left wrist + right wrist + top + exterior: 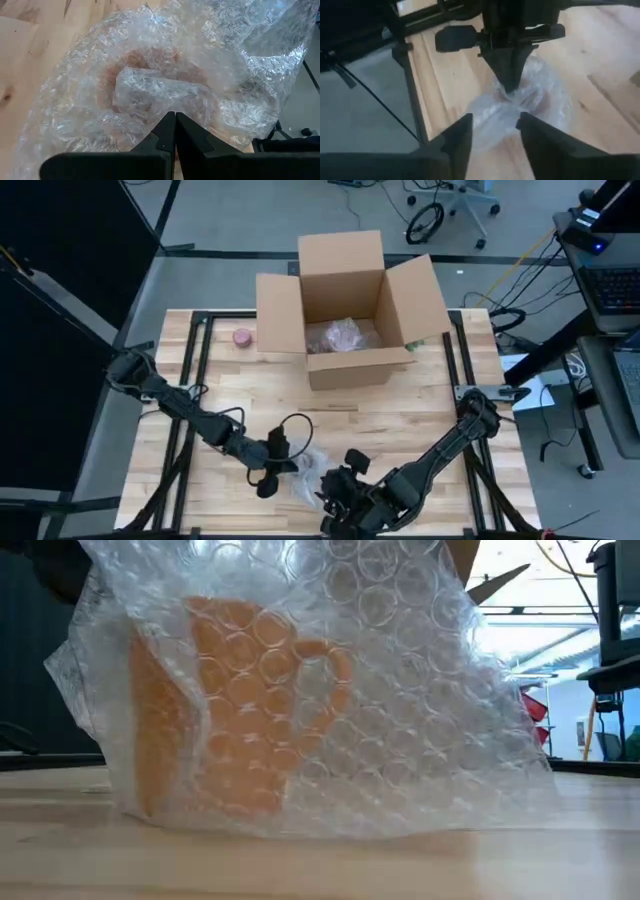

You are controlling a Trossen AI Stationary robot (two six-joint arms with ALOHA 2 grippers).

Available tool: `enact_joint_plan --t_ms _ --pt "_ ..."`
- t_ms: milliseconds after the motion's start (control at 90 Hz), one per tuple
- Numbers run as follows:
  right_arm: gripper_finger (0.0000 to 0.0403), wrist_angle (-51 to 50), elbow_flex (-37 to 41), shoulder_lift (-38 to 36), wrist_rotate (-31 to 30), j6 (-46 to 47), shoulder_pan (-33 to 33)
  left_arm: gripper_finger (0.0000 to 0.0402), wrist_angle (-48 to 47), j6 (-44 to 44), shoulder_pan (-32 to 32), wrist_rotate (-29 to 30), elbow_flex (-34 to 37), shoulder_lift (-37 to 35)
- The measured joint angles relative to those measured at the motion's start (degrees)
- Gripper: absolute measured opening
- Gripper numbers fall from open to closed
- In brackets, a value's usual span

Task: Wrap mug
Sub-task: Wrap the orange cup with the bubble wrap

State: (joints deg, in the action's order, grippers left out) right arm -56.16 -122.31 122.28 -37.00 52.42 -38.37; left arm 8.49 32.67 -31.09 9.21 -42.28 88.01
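Observation:
An orange mug (230,710) stands upright on the wooden table, handle toward the low view's right, loosely covered by a sheet of clear bubble wrap (410,680). In the high view the bundle (308,470) lies near the table's near edge, between both grippers. My left gripper (175,115) is shut, its tips against the wrap over the mug. My right gripper (495,122) is open at the bundle's near right side, with a tail of wrap (492,117) showing between its fingers. My left gripper has its shut fingertips (170,122) against a crumpled fold of wrap (150,87) lying over the mug, slanting down from the table's left. Whether a layer is caught between the fingers does not show. The bundle rests on the table. My right gripper: I cannot tell whether it touches the wrap.
An open cardboard box (345,310) stands at the far centre, with a bubble-wrapped bundle (343,337) inside. A small pink round thing (242,337) lies left of the box. Bare wood lies between the box and the grippers. Black frame rails run along both table sides.

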Motion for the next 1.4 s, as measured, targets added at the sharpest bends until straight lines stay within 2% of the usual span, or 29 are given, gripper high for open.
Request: enact_joint_plan --t_ms 122,267,500,589,667,822,878,1067,1400 --pt "0.0168 0.32 2.09 0.83 2.83 -0.68 1.34 0.0000 0.00 -0.02 0.00 -0.02 0.00 0.00" --pt "0.0157 1.34 4.46 1.41 1.97 -2.85 3.45 0.0000 0.00 -0.03 0.00 -0.24 0.00 0.00" --pt "0.0155 8.97 7.52 4.13 7.42 -18.34 8.09 0.0000 0.01 -0.04 0.02 -0.40 0.00 0.00" --pt "0.0153 10.97 7.40 4.09 10.26 -21.31 9.91 0.0000 0.00 -0.07 0.02 -0.42 0.00 0.00" --pt "0.0132 11.04 7.40 4.95 14.14 -22.02 11.60 0.0000 -0.01 -0.05 0.00 -0.42 0.00 0.00" --pt "0.0030 11.66 7.42 5.71 27.01 -20.17 14.80 0.0000 -0.02 -0.09 0.02 -0.42 0.00 0.00" --pt "0.0011 11.87 7.38 6.49 29.84 -20.33 15.52 0.0000 -0.06 -0.08 0.02 -0.44 0.00 0.00" --pt "0.0002 9.09 7.37 8.20 34.42 -18.11 17.24 0.0000 0.04 -0.04 0.02 -0.44 0.00 0.00" --pt "0.0000 8.86 7.14 11.19 37.40 -19.00 17.73 0.0000 -2.01 -0.81 -0.22 -1.68 -1.97 -2.08"
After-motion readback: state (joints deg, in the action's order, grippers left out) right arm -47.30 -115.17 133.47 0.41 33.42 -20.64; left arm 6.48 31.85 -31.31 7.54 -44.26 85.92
